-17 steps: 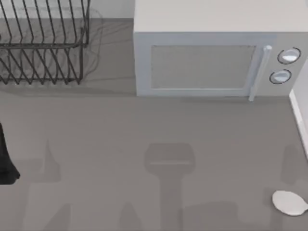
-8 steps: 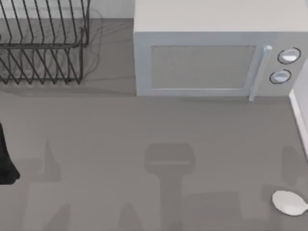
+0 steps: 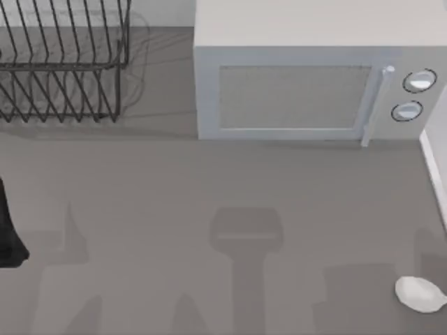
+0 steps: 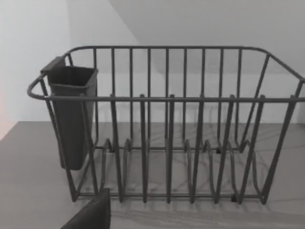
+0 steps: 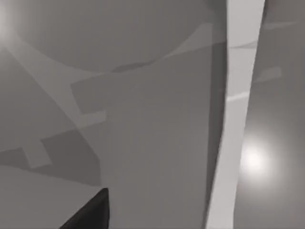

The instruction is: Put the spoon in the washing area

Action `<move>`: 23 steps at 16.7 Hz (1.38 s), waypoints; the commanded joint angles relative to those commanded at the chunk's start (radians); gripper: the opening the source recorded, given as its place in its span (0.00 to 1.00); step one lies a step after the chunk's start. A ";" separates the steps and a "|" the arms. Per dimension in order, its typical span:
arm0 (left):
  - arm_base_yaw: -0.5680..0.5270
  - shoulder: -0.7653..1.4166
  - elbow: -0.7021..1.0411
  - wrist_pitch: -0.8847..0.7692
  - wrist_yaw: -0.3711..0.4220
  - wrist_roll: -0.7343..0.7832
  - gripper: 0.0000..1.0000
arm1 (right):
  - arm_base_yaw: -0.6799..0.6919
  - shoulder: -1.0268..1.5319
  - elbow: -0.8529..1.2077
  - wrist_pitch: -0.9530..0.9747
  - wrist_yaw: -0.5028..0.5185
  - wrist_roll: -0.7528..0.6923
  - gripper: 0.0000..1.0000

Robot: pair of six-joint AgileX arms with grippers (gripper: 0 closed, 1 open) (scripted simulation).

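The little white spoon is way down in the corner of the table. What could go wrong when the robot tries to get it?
The spoon lies close to the table's right edge and front edge, so a clumsy nudge might push it off. The dish rack stands at the far back left, so the carry is long and a weak grip could drop it. The microwave sits beside that path and might get bumped.

Grey table [image 3: 174, 195] bears microwave [image 3: 300, 77], wire rack [image 3: 63, 63].

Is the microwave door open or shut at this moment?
Shut. In the top view the microwave door sits flush with its front face, with the handle beside the two knobs.
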 joint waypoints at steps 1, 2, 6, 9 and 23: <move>0.000 0.000 0.000 0.000 0.000 0.000 1.00 | 0.000 0.023 -0.027 0.050 0.000 0.001 1.00; 0.000 0.000 0.000 0.000 0.000 0.000 1.00 | 0.000 0.043 -0.049 0.089 0.000 0.000 1.00; 0.000 0.000 0.000 0.000 0.000 0.000 1.00 | 0.000 0.072 -0.082 0.143 0.000 0.000 1.00; 0.000 0.000 0.000 0.000 0.000 0.000 1.00 | 0.000 0.072 -0.082 0.143 0.000 0.000 0.92; 0.000 0.000 0.000 0.000 0.000 0.000 1.00 | 0.000 0.072 -0.082 0.143 0.000 0.000 0.00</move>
